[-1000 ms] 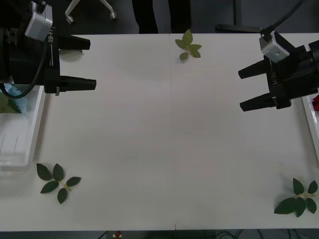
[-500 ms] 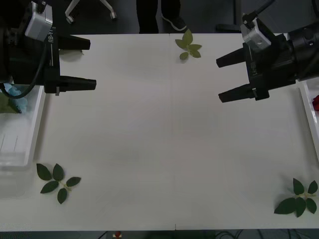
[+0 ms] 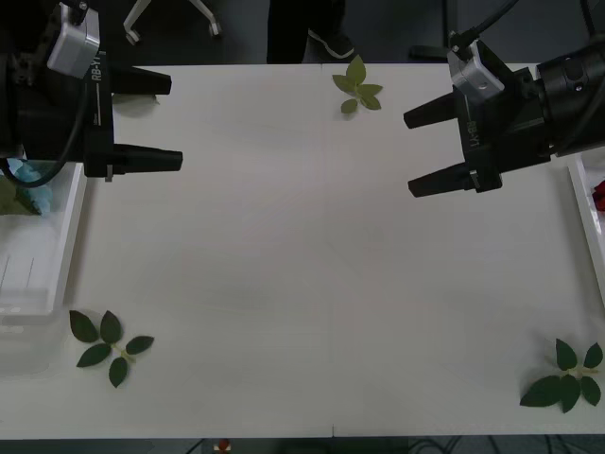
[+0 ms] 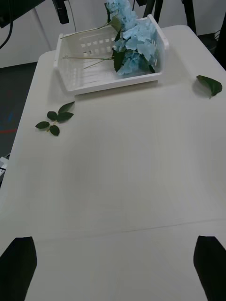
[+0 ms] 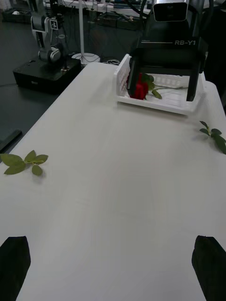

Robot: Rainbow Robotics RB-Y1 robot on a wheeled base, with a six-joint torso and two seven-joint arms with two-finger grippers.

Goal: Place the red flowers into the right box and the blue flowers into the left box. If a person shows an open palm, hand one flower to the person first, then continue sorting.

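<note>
The blue flowers (image 4: 132, 44) lie in the left box (image 4: 108, 83), a white tray at the table's left edge (image 3: 43, 265); a bit of pale blue (image 3: 28, 175) shows beside my left arm. The red flowers (image 5: 140, 88) rest in the right box (image 5: 162, 104), of which only the rim (image 3: 584, 222) shows in the front view. My left gripper (image 3: 178, 121) hovers open and empty next to the left box. My right gripper (image 3: 410, 154) hangs open and empty over the table, left of the right box.
Loose green leaf sprigs lie at the far middle (image 3: 357, 87), the near left (image 3: 109, 345) and the near right (image 3: 567, 375) of the white table (image 3: 312, 274).
My right gripper has swung left and farther out over the table, away from the right box. The left arm has not moved.
</note>
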